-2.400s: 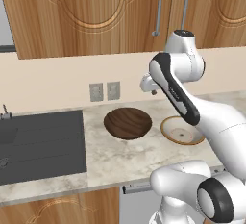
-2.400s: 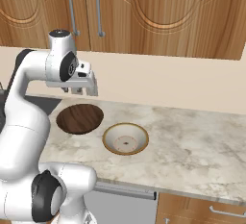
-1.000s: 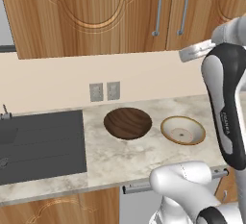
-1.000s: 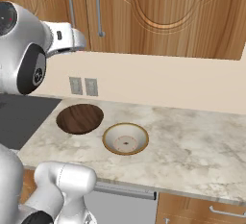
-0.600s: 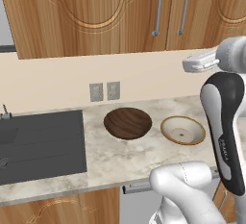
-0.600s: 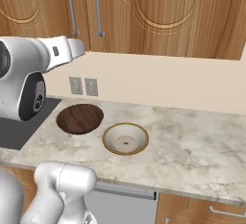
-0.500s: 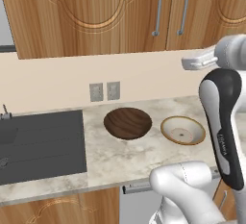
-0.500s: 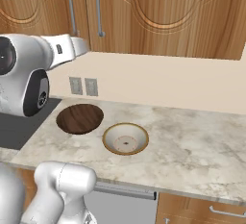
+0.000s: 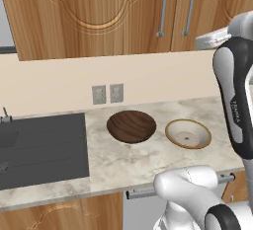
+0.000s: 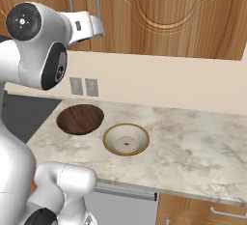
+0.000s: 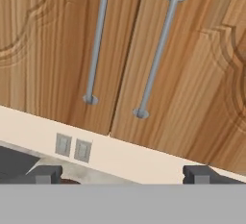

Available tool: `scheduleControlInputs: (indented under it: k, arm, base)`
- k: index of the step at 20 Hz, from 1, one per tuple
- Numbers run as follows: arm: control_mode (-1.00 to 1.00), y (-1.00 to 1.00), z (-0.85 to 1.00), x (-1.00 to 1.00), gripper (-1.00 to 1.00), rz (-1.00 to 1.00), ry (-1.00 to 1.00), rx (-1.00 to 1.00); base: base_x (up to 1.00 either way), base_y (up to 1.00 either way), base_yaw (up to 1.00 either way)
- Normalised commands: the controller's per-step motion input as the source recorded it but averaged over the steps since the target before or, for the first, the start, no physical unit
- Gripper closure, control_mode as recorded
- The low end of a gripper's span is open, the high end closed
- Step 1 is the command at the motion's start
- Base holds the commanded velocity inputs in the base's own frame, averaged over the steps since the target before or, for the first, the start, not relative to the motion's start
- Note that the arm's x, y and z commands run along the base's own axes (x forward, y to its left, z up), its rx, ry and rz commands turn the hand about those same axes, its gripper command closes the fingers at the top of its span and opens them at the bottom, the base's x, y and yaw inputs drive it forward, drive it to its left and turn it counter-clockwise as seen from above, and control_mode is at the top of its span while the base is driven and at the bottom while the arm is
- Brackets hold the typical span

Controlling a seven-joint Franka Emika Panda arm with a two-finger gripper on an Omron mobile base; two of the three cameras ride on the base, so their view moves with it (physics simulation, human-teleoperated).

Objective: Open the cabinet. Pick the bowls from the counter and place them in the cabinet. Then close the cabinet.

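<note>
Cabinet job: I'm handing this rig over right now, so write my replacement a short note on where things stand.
Claw: open, empty, raised in front of the cabinet, pointing at its two bar handles, not touching them.
Cabinet: both doors shut.
Bowls: dark wooden bowl and tan bowl sit side by side on the counter, apart.
Done: nothing yet.
Left: open a door, put both bowls inside, close the cabinet.

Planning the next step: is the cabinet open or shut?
Shut. The cabinet's two doors sit flush, only a thin seam between the handles.
</note>
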Motion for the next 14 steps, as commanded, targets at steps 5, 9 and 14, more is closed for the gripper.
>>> scheduleControlInputs:
  k: [5, 9, 14]
  arm:
    - [-1.0, -0.06, 0.06, 0.55, -1.0, 0.0, 0.0, 0.0]
    - [-1.0, 0.0, 0.0, 0.52, -1.0, 0.0, 0.0, 0.0]
    - [-1.0, 0.0, 0.0, 0.48, -1.0, 0.0, 0.0, 0.0]
  base:
    - [0.0, 0.0, 0.0]
    - [0.0, 0.0, 0.0]
    - [0.0, 0.0, 0.0]
